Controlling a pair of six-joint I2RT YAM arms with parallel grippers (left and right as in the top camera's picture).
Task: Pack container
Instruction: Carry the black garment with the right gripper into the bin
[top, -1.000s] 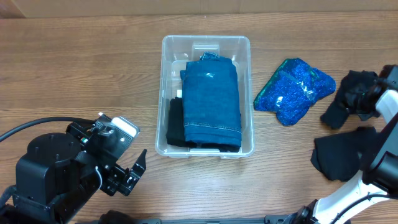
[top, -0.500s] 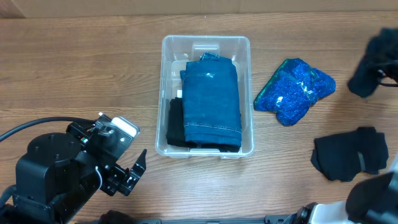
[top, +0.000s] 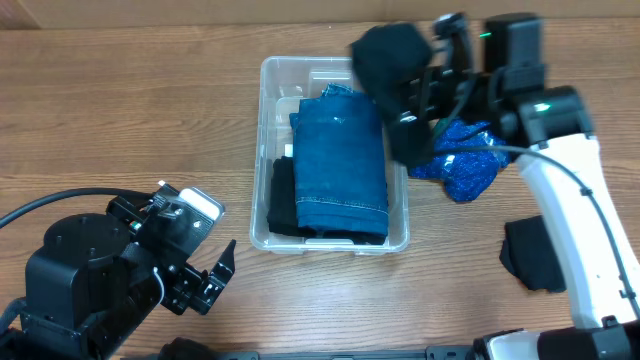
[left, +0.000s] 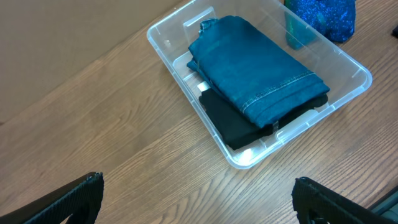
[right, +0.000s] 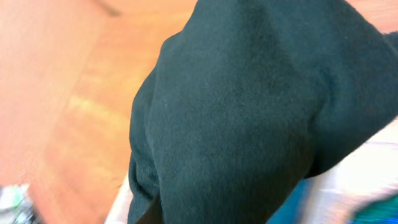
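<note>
The container (top: 268, 150) stands at mid-table (top: 130, 110), long side running away from the arms. Folded jeans (top: 340, 160) fill its middle and right, reaching the right wall and the near wall. A folded black garment (top: 282, 200) lies under them and shows along the left wall. A narrow strip of bare floor lies at the far end.

The right gripper (top: 415, 90) holds a dark garment (top: 385, 60) aloft over the far right corner of the rim. Its fingers are buried in the cloth they pinch.

The left gripper (top: 215, 278), fingers spread wide, hangs near the near left corner, with bare wood between.

A blue sequinned garment (top: 470, 165) lies just beside the right wall. Another black garment (top: 528, 255) lies well apart.
</note>
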